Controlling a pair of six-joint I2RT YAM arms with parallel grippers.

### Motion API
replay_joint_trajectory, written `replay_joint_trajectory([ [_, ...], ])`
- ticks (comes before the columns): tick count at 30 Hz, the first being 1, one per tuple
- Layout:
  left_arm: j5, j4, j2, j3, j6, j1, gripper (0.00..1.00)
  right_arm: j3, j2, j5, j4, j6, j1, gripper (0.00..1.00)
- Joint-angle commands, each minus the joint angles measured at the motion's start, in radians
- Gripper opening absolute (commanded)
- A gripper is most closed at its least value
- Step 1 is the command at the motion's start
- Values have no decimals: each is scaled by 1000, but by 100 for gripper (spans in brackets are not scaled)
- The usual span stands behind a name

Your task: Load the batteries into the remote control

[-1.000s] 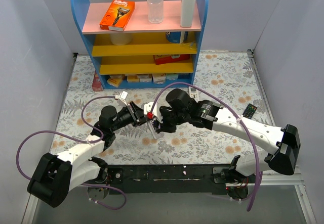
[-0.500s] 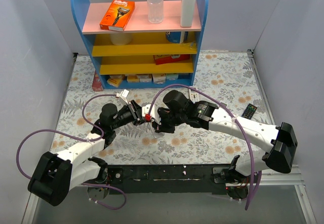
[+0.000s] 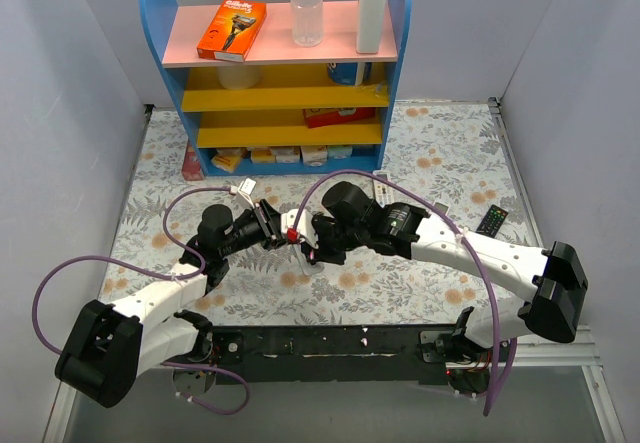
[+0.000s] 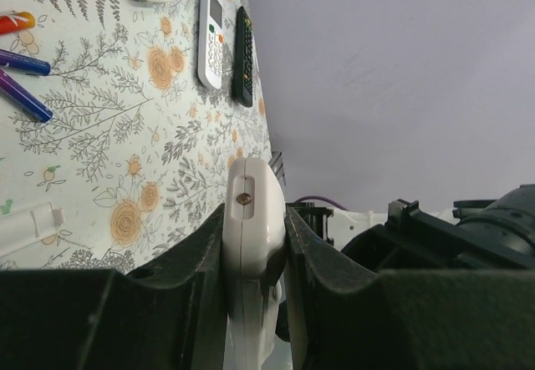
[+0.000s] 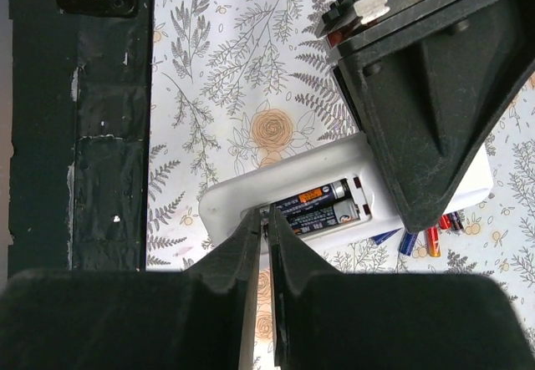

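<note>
Between the left jaws, the remote (image 4: 251, 228) sits clamped. Right jaws, almost shut, reach its bay, where two batteries (image 5: 322, 205) lie.

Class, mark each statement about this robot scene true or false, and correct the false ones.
1. The left fingers clamp the remote control. True.
2. The remote control's battery compartment is empty. False: two dark batteries lie in it.
3. Spare batteries lie on the flowered mat. True.
4. The orange box lies on the bottom shelf. False: it lies on the pink top shelf.
5. The right fingers stand wide apart. False: only a thin gap shows between them.
</note>
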Motion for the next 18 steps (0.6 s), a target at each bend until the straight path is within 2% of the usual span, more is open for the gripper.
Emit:
replay_joint_trajectory([
  [1,30,44,-30,39,-46,-3,0,-33,-12,14,68,4,3,14],
  [6,29,45,-43,42,-65,-3,0,-63,-18,39,139,30,6,8],
  [11,18,25,-58,47,-62,-4,0,-71,-4,71,173,57,5,7],
  [15,-14,-45,-81,42,1,-3,0,-63,-12,65,200,120,5,8],
  [18,-94,-136,-127,19,76,-4,0,-69,-44,83,249,174,5,10],
])
